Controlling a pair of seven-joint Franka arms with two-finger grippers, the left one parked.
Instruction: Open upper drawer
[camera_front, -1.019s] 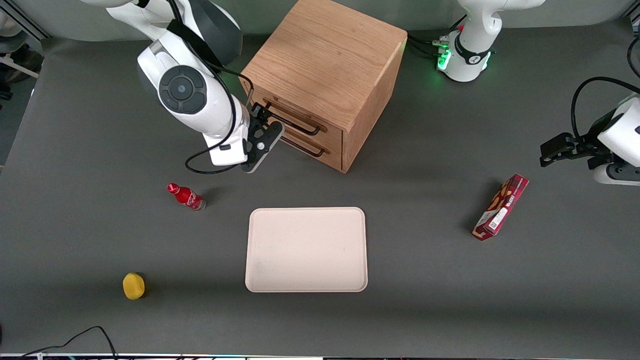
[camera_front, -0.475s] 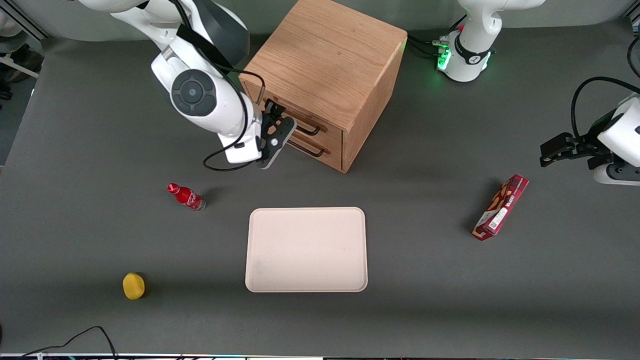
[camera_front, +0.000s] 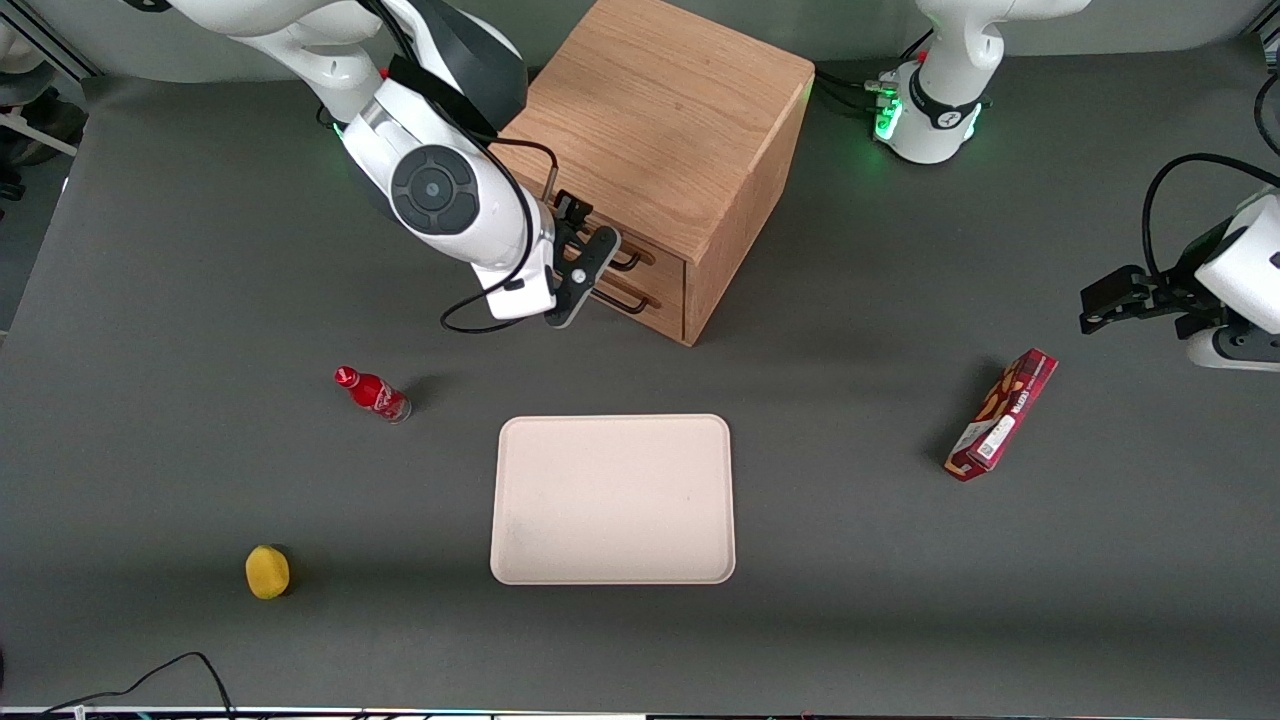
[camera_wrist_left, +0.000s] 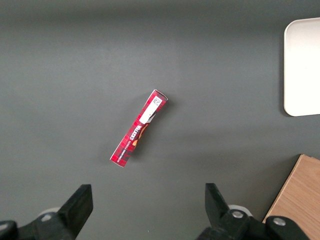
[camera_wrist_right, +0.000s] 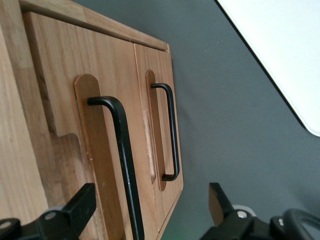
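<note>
The wooden cabinet (camera_front: 660, 120) stands at the back of the table with both drawers shut. The upper drawer (camera_front: 655, 258) is partly covered by my arm in the front view; one end of its black bar handle (camera_front: 631, 263) shows. My right gripper (camera_front: 585, 262) is directly in front of that drawer. In the right wrist view the upper drawer (camera_wrist_right: 65, 100) and its handle (camera_wrist_right: 122, 155) are very close. The bar lies beyond the open fingers (camera_wrist_right: 82, 204) of my gripper (camera_wrist_right: 150, 210) without touching them. The lower drawer's handle (camera_wrist_right: 171, 132) lies beside it, nearer the table.
A beige tray (camera_front: 612, 498) lies in front of the cabinet, nearer the front camera. A red bottle (camera_front: 372, 393) and a yellow object (camera_front: 267, 571) lie toward the working arm's end. A red box (camera_front: 1002, 413) lies toward the parked arm's end.
My right arm has swung along the drawer fronts toward the cabinet's middle. The gripper went from just off the cabinet's corner to just short of the upper handle. The drawers have not moved.
</note>
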